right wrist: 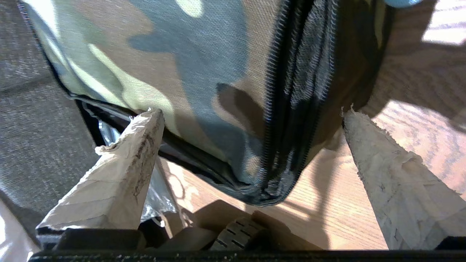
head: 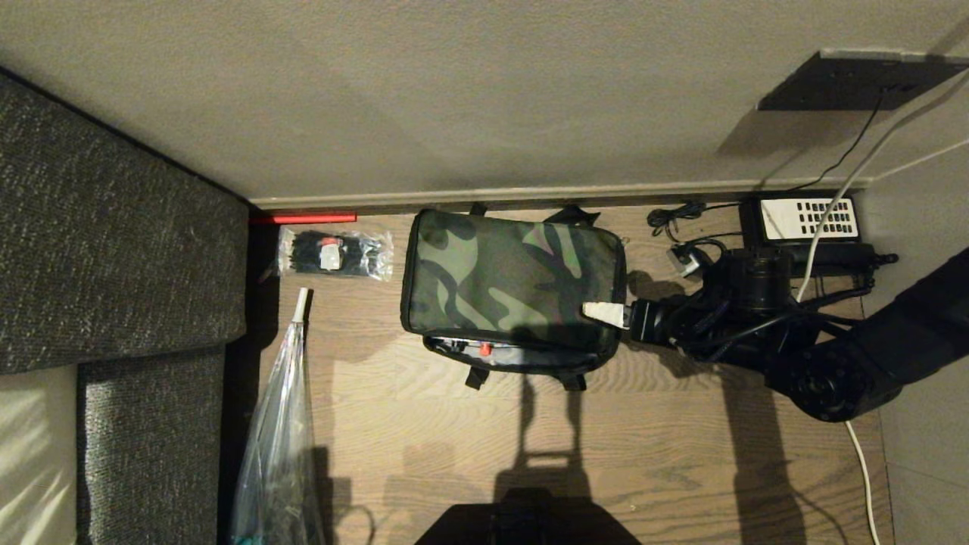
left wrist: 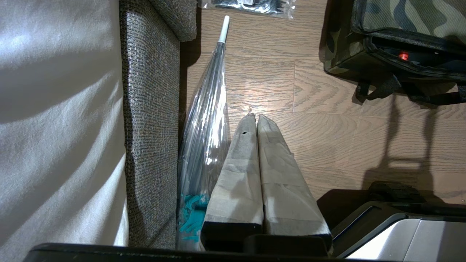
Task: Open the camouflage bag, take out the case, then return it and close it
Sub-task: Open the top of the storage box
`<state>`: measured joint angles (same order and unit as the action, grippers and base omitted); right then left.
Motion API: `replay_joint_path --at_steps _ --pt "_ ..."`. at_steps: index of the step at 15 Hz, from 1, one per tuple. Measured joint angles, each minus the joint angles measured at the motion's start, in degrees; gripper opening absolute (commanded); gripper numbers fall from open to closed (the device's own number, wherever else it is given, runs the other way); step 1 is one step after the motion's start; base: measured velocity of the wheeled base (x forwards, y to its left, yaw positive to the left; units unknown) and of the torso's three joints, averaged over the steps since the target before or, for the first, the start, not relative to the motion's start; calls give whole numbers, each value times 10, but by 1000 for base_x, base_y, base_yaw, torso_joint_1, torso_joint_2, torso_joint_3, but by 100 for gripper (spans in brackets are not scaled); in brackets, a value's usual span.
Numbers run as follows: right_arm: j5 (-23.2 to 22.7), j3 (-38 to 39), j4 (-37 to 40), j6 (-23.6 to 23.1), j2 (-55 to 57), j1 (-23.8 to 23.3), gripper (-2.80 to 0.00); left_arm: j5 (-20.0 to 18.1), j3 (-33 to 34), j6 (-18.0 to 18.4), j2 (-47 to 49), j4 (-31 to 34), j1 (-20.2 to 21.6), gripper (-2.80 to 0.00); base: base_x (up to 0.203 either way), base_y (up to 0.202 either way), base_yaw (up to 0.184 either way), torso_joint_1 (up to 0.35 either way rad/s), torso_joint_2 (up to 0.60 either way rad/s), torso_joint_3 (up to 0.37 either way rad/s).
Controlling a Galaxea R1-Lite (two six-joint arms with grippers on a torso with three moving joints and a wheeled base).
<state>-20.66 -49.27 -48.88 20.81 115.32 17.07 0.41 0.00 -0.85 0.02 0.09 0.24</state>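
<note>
Now | camouflage bag (head: 515,276) ajar, case (head: 492,350) inside | right claw (head: 606,313) spread at bag's end

Bare floor (head: 666,424) before the camouflage bag (head: 515,280); wall (head: 484,98) seemingly tight behind.
</note>
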Motion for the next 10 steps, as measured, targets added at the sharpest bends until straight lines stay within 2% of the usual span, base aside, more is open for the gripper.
replay_joint_path --at_steps 3,7,10 --pt "0 0 6 17 5 14 0 0 0 0 0 0 0 -280 0 0 0 0 0 0" --pt "2 -10 5 116 -3 43 0 0 0 0 0 0 0 -280 0 0 0 0 0 0" --pt "7 -23 5 167 -11 52 0 0 0 0 0 0 0 -280 0 0 0 0 0 0"
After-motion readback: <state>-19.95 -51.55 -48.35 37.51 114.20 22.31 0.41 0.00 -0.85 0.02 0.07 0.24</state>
